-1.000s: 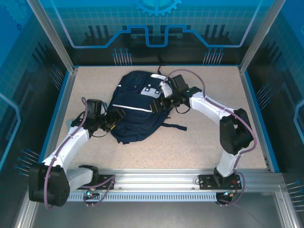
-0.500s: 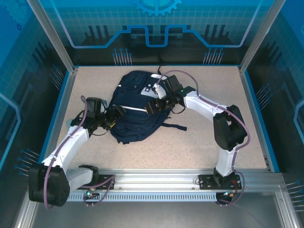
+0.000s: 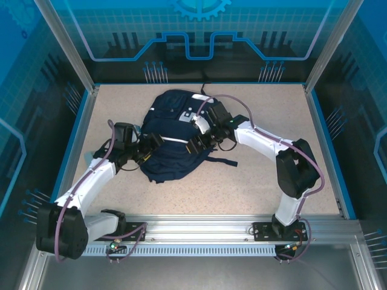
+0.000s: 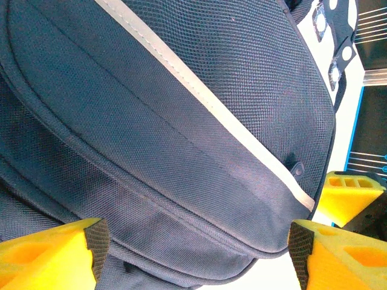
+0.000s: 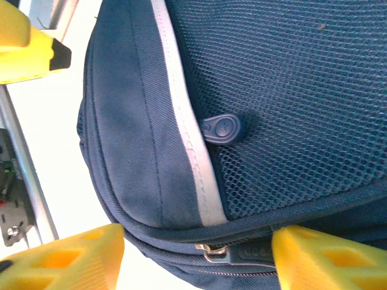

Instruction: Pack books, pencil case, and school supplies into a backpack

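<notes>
Navy backpack (image 3: 171, 130) lies flat on table (image 3: 260, 181), front face up, between the two grippers. White patches (image 3: 188, 112) sit at the backpack's far end and its rounded end is nearest the arm bases. A dark strap (image 3: 221, 161) trails off the backpack's right side onto the table. A white stripe (image 3: 175, 140) crosses the backpack's middle.

Left gripper (image 3: 151, 144) is at the backpack's left edge, about level with the stripe. In the left wrist view, left gripper (image 4: 193, 257) has jaws wide, with yellow fingers (image 4: 48, 257) spread either side of the backpack's curved lower seam. Fabric sits in the gap and nothing is pinched. Can't tell if the pads touch the fabric. The stripe runs diagonally across the backpack above them.

Right gripper (image 3: 195, 145) is over the backpack's right half, at the stripe's right end. In the right wrist view, right gripper (image 5: 199, 260) has jaws apart, medium-wide, straddling the backpack's edge. A zipper (image 5: 233, 254) runs between the fingers, close to the right one. No grip visible, contact unclear. A small dark tab (image 5: 222, 128) sits on the backpack just beside the stripe, at the edge of the mesh (image 5: 290, 78) panel. One yellow finger of the left gripper shows just off the backpack's edge, apart from the fabric.
</notes>
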